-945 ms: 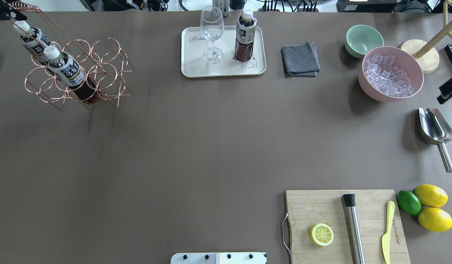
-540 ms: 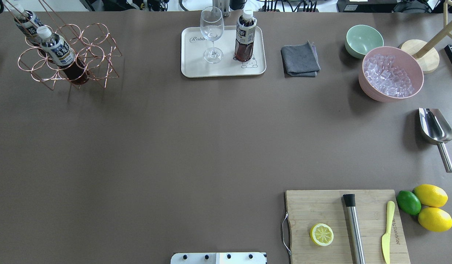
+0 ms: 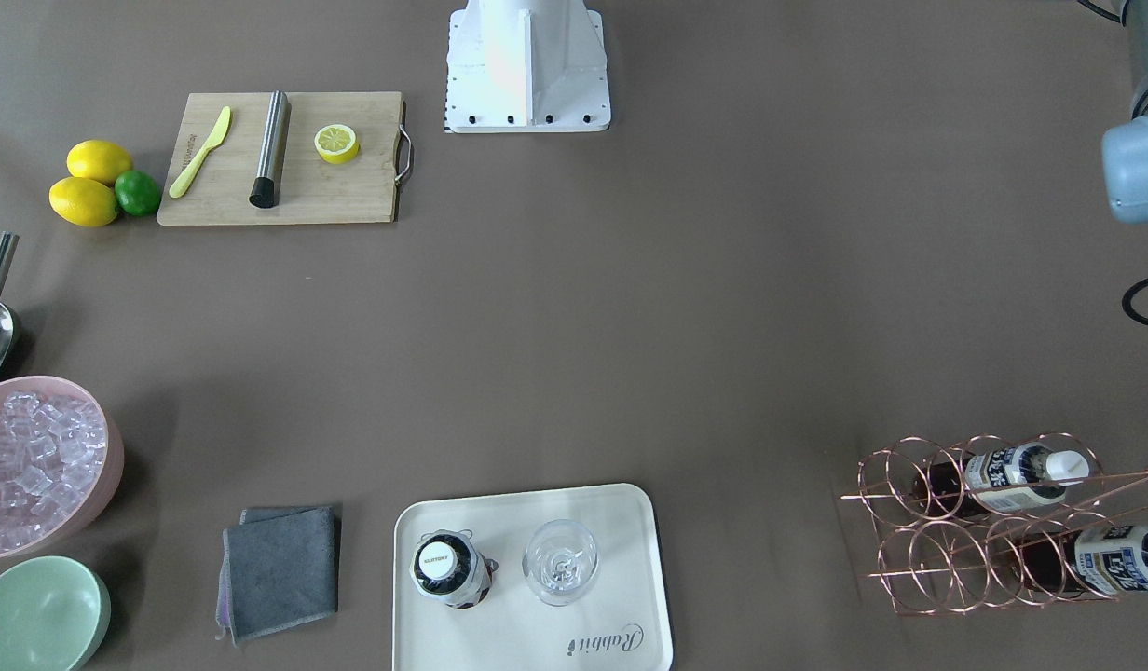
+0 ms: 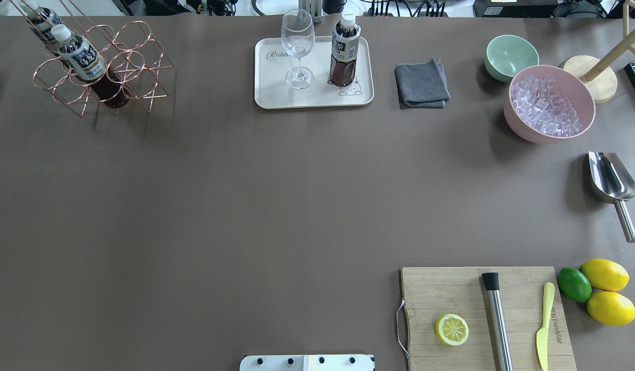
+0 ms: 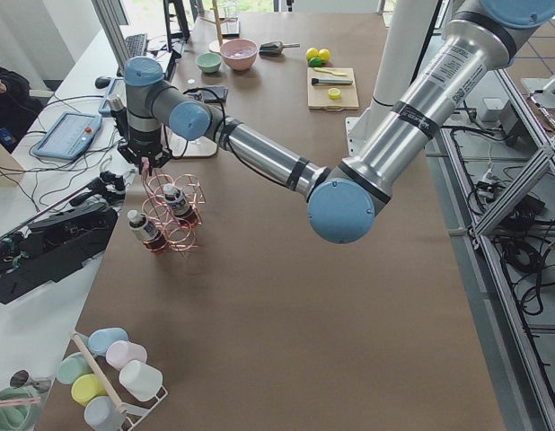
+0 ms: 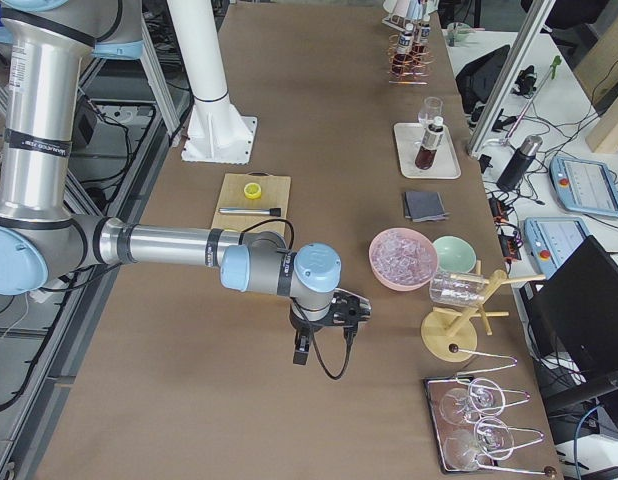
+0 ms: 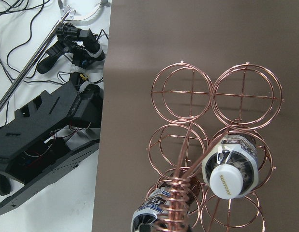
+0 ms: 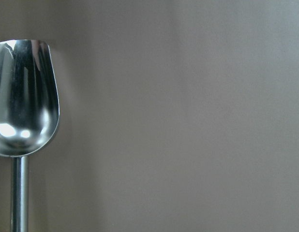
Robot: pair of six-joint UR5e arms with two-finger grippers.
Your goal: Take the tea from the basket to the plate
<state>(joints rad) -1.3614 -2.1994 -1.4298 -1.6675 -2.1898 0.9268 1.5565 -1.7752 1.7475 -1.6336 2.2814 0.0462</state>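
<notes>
Already one tea (image 4: 344,51) stands upright on the plate (image 4: 276,95), over the drawn bear, with a wine glass (image 4: 297,49) just beside it on the same plate. The basket (image 4: 137,62), a copper wire rack, sits well apart at the table's far left corner. A nearer bottle (image 4: 83,57) and a farther bottle (image 4: 42,18) lean slanted in its rings.

To the plate's other side lie a folded grey cloth (image 4: 421,83), a green bowl (image 4: 511,55) and a pink bowl of ice (image 4: 549,103). Nearer the robot are a steel scoop (image 4: 610,181), then a cutting board (image 4: 451,293) bearing a lemon half (image 4: 452,330), a steel rod (image 4: 497,319) and a yellow knife (image 4: 544,330). A lime (image 4: 574,284) and two lemons lie just beside the board.

Neither claw shows from overhead or from the front. Only the left side view shows the left gripper (image 5: 145,164), right above the basket's handle. Only the right side view shows the right gripper (image 6: 334,312), hanging over the table. The left claw is mostly closed, and the right claw is spread wide.

The left wrist view looks down through the rings at a white cap (image 7: 227,176) behind the twisted copper handle (image 7: 177,203). The right wrist view shows only the scoop on the brown table (image 8: 188,116).
</notes>
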